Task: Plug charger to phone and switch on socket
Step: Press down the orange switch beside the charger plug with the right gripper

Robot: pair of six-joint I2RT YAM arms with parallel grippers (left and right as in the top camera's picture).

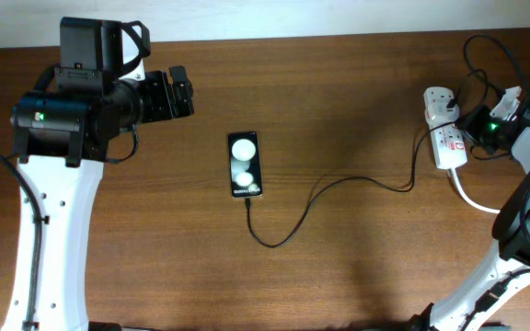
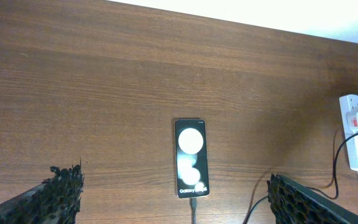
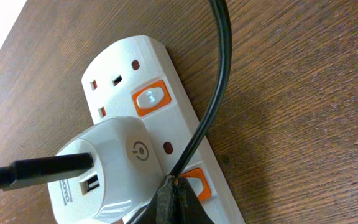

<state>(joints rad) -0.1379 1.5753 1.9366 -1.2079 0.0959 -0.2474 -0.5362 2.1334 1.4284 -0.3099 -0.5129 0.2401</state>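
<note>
The black phone (image 1: 245, 165) lies face up mid-table, showing two white round shapes. It also shows in the left wrist view (image 2: 191, 157). The charger cable (image 1: 339, 184) has its tip in the phone's bottom end (image 2: 193, 208) and loops right to the white adapter (image 3: 117, 162) in the socket strip (image 1: 444, 129). My left gripper (image 1: 178, 92) is open and empty, above and left of the phone, fingers wide apart (image 2: 176, 183). My right gripper (image 3: 176, 190) is shut, its tip against the orange switch (image 3: 197, 186) next to the adapter.
A second orange switch (image 3: 150, 98) sits by the strip's free outlet. A black cable (image 3: 219, 62) crosses the strip down to my right fingertips. The thick white cord (image 1: 472, 198) trails off the strip toward the right arm. The strip also shows at the right edge of the left wrist view (image 2: 356, 134).
</note>
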